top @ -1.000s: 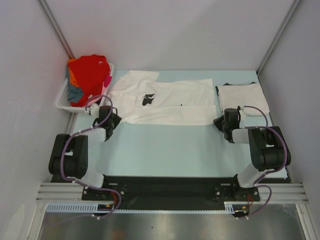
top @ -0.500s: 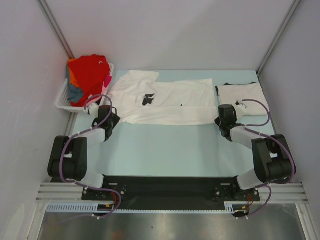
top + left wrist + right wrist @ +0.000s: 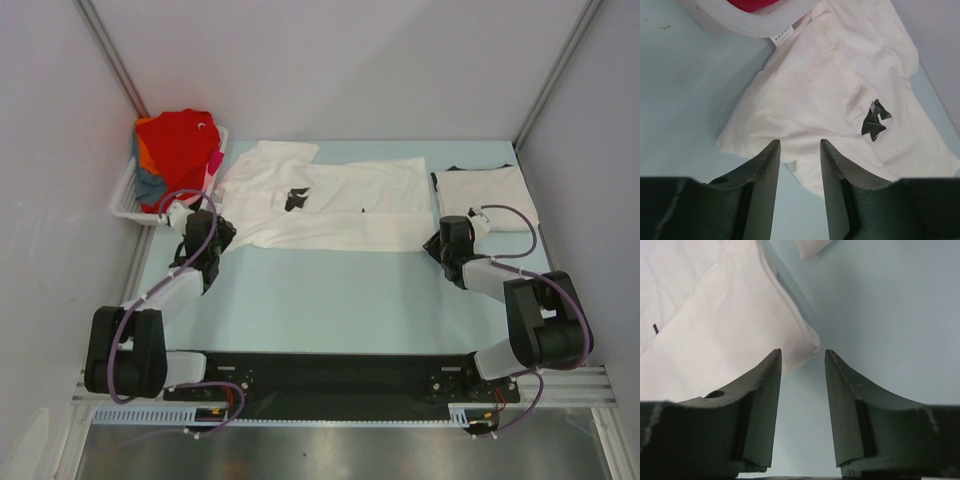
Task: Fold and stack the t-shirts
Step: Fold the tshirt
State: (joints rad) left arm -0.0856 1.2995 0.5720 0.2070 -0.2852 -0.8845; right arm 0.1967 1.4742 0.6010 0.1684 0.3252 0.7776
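The white t-shirt with black chest prints [image 3: 330, 205] lies spread flat across the middle of the light blue desk [image 3: 330, 300], its long side running left to right in the top view. At the upper right of that view sits a folded off-white t-shirt [image 3: 487, 195], just beside the spread one but apart from it. At the upper left, a white slatted basket [image 3: 125, 195] holds a heap of tees — a red t-shirt [image 3: 180, 140] on top, with orange, blue-grey and pink cloth showing at its edges.

The left end effector [image 3: 800, 145] is at the spread shirt's lower-left edge, jaws parted, with the hem showing in the gap; whether the fingers touch the cloth cannot be told. The right end effector [image 3: 802, 355] is at the shirt's lower-right corner — its jaws also stand apart, the corner of cloth lying just past the fingertips, ungrasped.
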